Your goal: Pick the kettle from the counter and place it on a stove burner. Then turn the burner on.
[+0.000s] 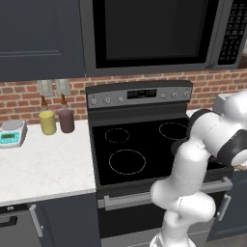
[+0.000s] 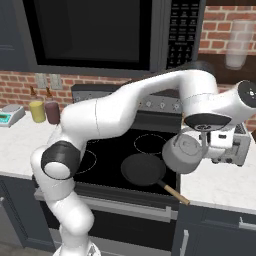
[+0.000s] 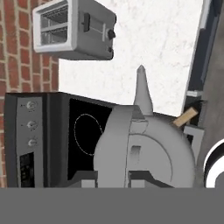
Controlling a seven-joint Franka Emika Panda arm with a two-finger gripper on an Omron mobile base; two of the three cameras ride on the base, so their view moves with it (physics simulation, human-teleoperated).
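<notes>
The grey kettle (image 2: 181,153) hangs in the air over the right edge of the stove, just past the frying pan and clear of the glass. My gripper (image 2: 202,140) is shut on its looped handle from above. In the hand view the kettle (image 3: 146,153) sits right under the gripper (image 3: 114,178), with its spout pointing toward the white counter (image 3: 148,52) and the handle running between the fingers. A large white-outlined stove burner (image 1: 127,161) lies bare at the front left of the black glass. Another burner circle (image 3: 87,133) shows beside the kettle.
A dark frying pan (image 2: 144,170) with a wooden handle sits on the front right of the stove. A toaster (image 2: 235,145) stands on the right counter. The knob panel (image 1: 140,96) runs along the stove's back. Two jars (image 1: 57,121) and a scale (image 1: 12,132) stand on the left counter.
</notes>
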